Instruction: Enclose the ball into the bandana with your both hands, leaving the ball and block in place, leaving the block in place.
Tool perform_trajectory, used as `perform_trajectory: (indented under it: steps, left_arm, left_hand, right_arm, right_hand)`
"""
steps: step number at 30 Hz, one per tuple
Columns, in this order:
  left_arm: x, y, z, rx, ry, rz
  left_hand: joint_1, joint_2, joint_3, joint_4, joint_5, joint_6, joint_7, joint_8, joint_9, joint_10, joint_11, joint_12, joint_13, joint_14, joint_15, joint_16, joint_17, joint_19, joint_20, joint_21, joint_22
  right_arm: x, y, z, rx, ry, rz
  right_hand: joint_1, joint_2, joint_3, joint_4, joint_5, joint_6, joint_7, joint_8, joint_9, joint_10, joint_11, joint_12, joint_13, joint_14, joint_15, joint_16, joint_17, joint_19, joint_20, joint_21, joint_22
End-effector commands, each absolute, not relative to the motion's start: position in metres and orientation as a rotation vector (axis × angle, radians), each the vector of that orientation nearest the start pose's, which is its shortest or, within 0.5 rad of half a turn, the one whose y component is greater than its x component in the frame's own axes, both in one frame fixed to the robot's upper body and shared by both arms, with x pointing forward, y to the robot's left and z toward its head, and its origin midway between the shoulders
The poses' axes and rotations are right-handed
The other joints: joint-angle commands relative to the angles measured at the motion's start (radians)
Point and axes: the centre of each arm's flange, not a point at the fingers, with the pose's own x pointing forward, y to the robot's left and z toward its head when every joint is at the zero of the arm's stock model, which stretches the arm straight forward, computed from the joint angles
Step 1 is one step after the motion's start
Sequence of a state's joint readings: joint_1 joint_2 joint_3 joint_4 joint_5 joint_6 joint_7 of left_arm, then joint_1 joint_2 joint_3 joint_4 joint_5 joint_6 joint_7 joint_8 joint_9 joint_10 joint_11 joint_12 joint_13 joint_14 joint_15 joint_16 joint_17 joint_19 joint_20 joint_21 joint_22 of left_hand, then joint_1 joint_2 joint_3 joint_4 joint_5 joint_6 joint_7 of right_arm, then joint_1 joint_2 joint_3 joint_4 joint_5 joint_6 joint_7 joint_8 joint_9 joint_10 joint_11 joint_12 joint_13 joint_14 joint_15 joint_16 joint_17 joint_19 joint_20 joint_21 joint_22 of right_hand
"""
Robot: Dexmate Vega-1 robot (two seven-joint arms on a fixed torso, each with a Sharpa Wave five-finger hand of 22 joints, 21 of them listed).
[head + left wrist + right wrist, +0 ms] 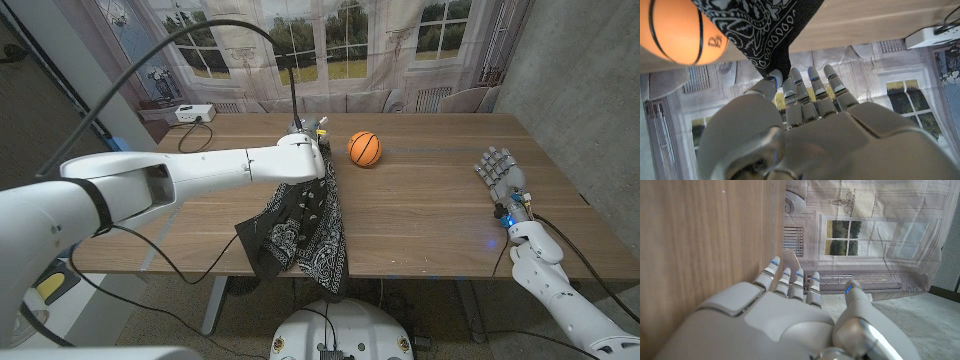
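One step in at most: I've got the bandana [300, 225] lifted by a corner, the ball [364, 148] isn't wrapped at all yet.

Left hand [305, 155] pinches the cloth's top corner between thumb and fingers [799, 82]; the wrist view shows the black paisley point clamped there. The rest of the cloth hangs down from that pinch, and its lower part drapes over the worktop [420, 215] near edge, left of middle. It looks bunched rather than spread.

Ball sits bare on the wood toward the far edge, about mid-width, just beside my left hand on its right side. Not touching the cloth as far as I can tell from the head view; in the left wrist view the cloth edge passes close by it.

Right hand [503, 172] is near the right edge, well apart from both ball and cloth, fingers apart and straight, holding nothing. Stands upright, palm not on the wood.

No block that I can make out.

Left to do, my guess: bring the cloth over the ball, get the right hand onto a free corner, close it round without rolling the ball.
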State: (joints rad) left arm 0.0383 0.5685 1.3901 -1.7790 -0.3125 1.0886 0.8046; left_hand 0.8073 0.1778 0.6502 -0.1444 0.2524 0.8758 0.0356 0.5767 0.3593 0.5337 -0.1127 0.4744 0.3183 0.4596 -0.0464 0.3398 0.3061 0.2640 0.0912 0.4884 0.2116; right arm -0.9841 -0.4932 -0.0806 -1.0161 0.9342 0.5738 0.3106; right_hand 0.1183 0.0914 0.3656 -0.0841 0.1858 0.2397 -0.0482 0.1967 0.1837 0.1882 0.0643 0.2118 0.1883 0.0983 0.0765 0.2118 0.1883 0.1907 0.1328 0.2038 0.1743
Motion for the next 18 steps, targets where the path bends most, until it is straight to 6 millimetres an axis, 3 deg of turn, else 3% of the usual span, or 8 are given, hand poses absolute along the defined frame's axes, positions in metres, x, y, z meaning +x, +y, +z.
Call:
perform_trajectory:
  steps: [1,10,18]
  left_arm:
    - [0.540,0.109,0.173,0.950,-0.916,0.562]
    - [0.505,0.109,0.218,0.872,-1.012,0.463]
    - [0.485,0.109,0.242,0.830,-1.103,0.362]
  left_hand:
    - [0.003,-0.009,0.010,-0.001,0.006,0.011,-0.002,0.045,0.008,0.017,-0.013,0.004,0.004,0.003,-0.068,-0.007,-0.001,-0.004,0.001,0.007,0.003]
    - [0.000,-0.006,0.008,0.003,0.007,-0.008,-0.004,0.062,0.029,-0.005,-0.011,-0.007,0.006,-0.027,-0.061,-0.023,0.000,-0.020,0.014,0.006,0.002]
    - [-0.006,-0.002,0.004,0.012,0.007,-0.028,-0.018,0.076,0.047,-0.023,-0.016,-0.018,0.007,-0.045,-0.067,-0.031,0.004,-0.027,0.019,0.007,0.002]
  right_arm:
    - [0.598,-0.462,-0.112,0.304,-0.750,-0.011]
    - [0.591,-0.460,-0.114,0.308,-0.772,-0.008]
    - [0.588,-0.456,-0.117,0.308,-0.769,0.000]
  right_hand:
    - [0.001,0.002,0.006,0.001,0.007,0.008,0.001,0.004,0.003,0.012,-0.002,0.000,0.004,0.010,-0.004,-0.001,0.002,0.009,0.000,0.003,0.004]
    - [0.000,0.001,0.006,0.001,0.007,0.009,0.002,0.004,0.003,0.014,-0.002,-0.001,0.004,0.012,-0.004,-0.002,0.002,0.010,0.000,0.003,0.004]
    - [0.001,0.001,0.007,0.001,0.007,0.010,0.003,0.003,0.003,0.016,0.001,-0.002,0.004,0.012,-0.004,-0.003,0.002,0.011,0.001,0.003,0.004]
